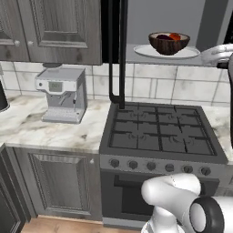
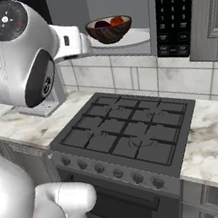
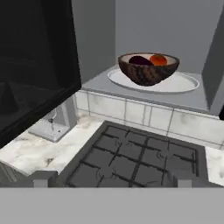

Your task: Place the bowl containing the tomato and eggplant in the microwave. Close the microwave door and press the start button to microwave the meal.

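With bowl (image 3: 148,69) on the turntable plate (image 3: 183,83), tool is spread apart, empty. Risk: swinging microwave door (image 3: 35,65) could clip the arm.

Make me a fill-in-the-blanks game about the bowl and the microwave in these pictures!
1. The bowl sits on the round pale ____ inside the microwave.
2. The microwave door is ____.
3. Next to the red tomato in the bowl lies a dark ____.
4. Right below the microwave stands the ____ with its dark grates.

Missing words: plate; open; eggplant; stove
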